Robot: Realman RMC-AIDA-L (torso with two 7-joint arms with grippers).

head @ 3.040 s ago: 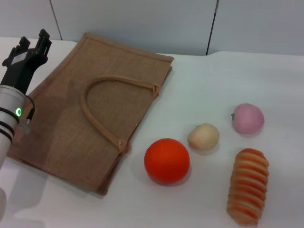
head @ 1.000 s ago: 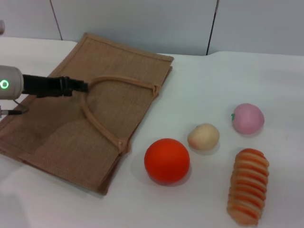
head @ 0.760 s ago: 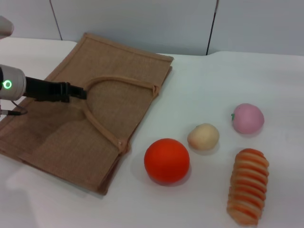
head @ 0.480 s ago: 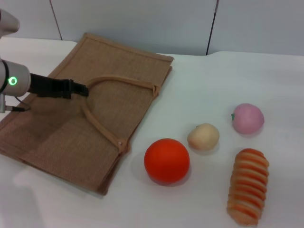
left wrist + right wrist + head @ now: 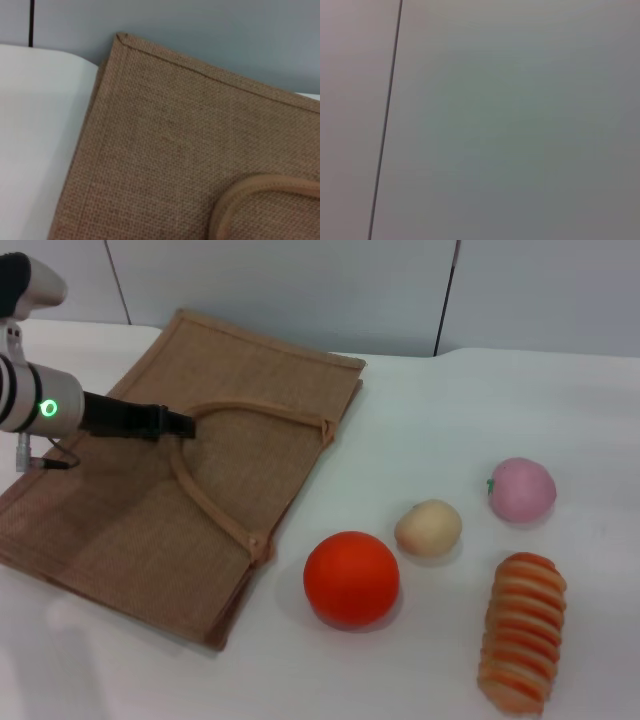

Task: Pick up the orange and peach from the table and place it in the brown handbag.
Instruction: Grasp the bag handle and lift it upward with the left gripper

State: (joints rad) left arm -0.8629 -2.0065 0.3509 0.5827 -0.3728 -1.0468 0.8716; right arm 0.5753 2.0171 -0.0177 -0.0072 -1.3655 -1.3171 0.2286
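Observation:
The brown handbag (image 5: 130, 530) lies flat on the white table at the left, its loop handle (image 5: 215, 510) on top. My left gripper (image 5: 180, 425) reaches in from the left, low over the bag, with its tip at the far left bend of the handle. The left wrist view shows the bag's weave (image 5: 175, 150) and part of the handle (image 5: 250, 192) close up. The orange (image 5: 351, 578) sits on the table to the right of the bag's near corner. The pink peach (image 5: 521, 489) sits farther right. My right gripper is out of view.
A pale beige round fruit (image 5: 428, 528) lies between the orange and the peach. A long orange-and-cream striped loaf (image 5: 520, 630) lies at the near right. A grey wall runs behind the table; the right wrist view shows only wall.
My left arm has swung from the bag's back left corner across the bag to the handle. Over the last second its tip edged slightly right and farther back. The fruits have not moved.

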